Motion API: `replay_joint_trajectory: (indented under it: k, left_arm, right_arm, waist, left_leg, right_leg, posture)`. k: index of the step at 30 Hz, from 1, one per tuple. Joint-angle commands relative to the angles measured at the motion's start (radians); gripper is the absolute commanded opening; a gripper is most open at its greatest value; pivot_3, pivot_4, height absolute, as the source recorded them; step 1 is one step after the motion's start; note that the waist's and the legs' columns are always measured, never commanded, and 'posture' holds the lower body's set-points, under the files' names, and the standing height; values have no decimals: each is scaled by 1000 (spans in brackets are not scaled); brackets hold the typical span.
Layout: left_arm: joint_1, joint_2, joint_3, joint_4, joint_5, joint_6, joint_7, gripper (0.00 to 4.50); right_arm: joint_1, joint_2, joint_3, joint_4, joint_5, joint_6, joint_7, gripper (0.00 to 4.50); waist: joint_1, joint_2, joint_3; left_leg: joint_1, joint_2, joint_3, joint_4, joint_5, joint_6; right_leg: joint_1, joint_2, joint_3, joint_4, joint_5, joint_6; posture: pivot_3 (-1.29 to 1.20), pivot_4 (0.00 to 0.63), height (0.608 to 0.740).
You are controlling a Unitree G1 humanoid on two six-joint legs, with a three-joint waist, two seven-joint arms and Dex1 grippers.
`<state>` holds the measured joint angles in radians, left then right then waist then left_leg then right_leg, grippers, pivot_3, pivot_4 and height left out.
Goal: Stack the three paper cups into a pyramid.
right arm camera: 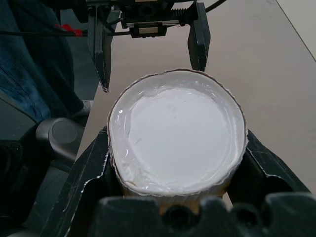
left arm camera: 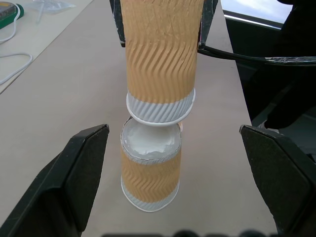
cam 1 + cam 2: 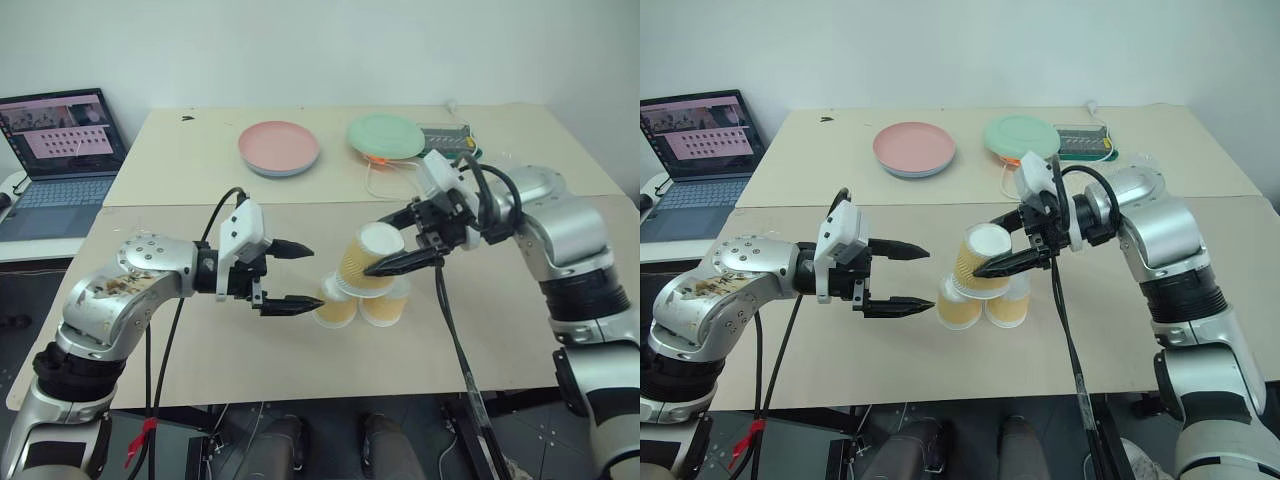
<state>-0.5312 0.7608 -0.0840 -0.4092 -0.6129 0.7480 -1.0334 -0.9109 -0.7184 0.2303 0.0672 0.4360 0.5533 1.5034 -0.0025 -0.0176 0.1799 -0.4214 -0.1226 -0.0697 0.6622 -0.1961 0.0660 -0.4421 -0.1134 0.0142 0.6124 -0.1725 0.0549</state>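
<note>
While two paper cups (image 3: 335,305) (image 3: 385,305) stand upside down, side by side and touching, on the table (image 3: 300,350), the right gripper (image 3: 395,252) clamps the third cup (image 3: 368,262) over them. Its long axis is tilted, white closed end (image 3: 382,240) up, rim resting on the pair. Left gripper (image 3: 290,277) waits just beside, jaws wide, empty.

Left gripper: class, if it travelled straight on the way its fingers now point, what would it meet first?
Probably the nearest base cup: the open left gripper points at the two base cups, with the third cup, held by the right gripper, above them. Depth is uncertain.
</note>
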Motion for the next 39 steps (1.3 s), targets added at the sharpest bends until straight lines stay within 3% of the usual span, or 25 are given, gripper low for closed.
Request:
replay_joint_trajectory:
  k: [1, 2, 3, 4, 6, 39]
  left_arm:
    - [2, 9, 23, -31, -10, -3, 7, 4500]
    - [1, 8, 24, -31, -12, -2, 8, 4500]
    - [0, 8, 24, -31, -12, -2, 9, 4500]
    - [-1, 8, 24, -29, -11, -3, 9, 4500]
    - [-2, 8, 24, -29, -12, -3, 10, 4500]
    - [-7, 13, 24, -35, -29, 1, 23, 4500]
  right_arm:
    - [1, 4, -8, -15, -7, -22, 4, 2766]
    - [2, 6, -7, -11, -12, -24, 2, 3433]
    - [3, 7, -7, -8, -17, -28, 0, 3525]
    - [4, 10, -8, -5, -23, -33, -3, 3986]
    - [4, 15, -12, -1, -27, -34, -8, 4448]
    - [-19, 42, -43, 68, -34, -86, -25, 4448]
  waist:
    - [0, 0, 0]
    - [0, 0, 0]
    - [-1, 0, 0]
    - [-1, 0, 0]
    - [-1, 0, 0]
    - [-8, 0, 0]
  left_leg:
    - [0, 0, 0, 0, 0, 0]
    - [0, 0, 0, 0, 0, 0]
    - [0, 0, 0, 0, 0, 0]
    - [0, 0, 0, 0, 0, 0]
    - [0, 0, 0, 0, 0, 0]
    - [0, 0, 0, 0, 0, 0]
  right_leg:
    - [0, 0, 0, 0, 0, 0]
    - [0, 0, 0, 0, 0, 0]
    - [0, 0, 0, 0, 0, 0]
    - [0, 0, 0, 0, 0, 0]
    - [0, 0, 0, 0, 0, 0]
    - [0, 0, 0, 0, 0, 0]
  posture:
    - [0, 150, 715]
    - [0, 150, 715]
    - [0, 150, 715]
    - [0, 150, 715]
    - [0, 150, 715]
    - [0, 150, 715]
